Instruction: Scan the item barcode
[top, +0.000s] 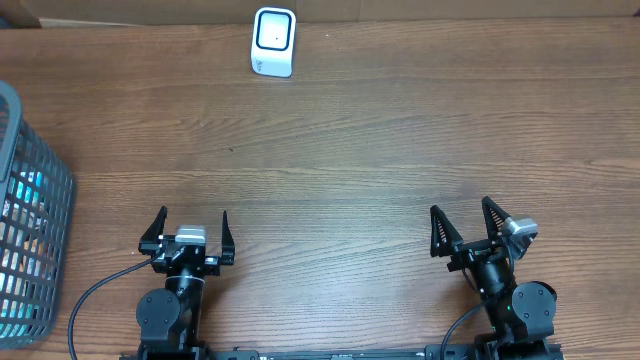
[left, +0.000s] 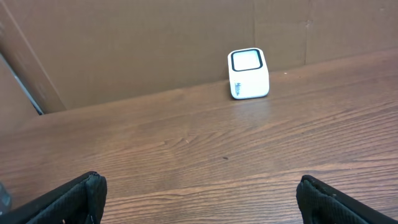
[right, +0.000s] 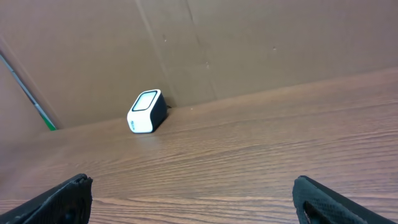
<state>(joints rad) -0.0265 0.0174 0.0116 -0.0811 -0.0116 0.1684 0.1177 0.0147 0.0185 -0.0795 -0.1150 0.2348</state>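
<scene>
A small white barcode scanner (top: 273, 41) with a dark-framed window stands at the far edge of the wooden table; it shows too in the left wrist view, scanner (left: 248, 74), and in the right wrist view, scanner (right: 147, 112). My left gripper (top: 192, 232) rests open near the front edge at the left, nothing between its fingers (left: 74, 199). My right gripper (top: 466, 228) is open at the front right, its fingers (right: 323, 199) wide apart and empty. The item lies in the grey basket (top: 30, 200) at the far left; coloured packaging shows through the mesh.
A brown cardboard wall (left: 137, 43) runs along the table's far edge behind the scanner. The basket overhangs the left border of the overhead view.
</scene>
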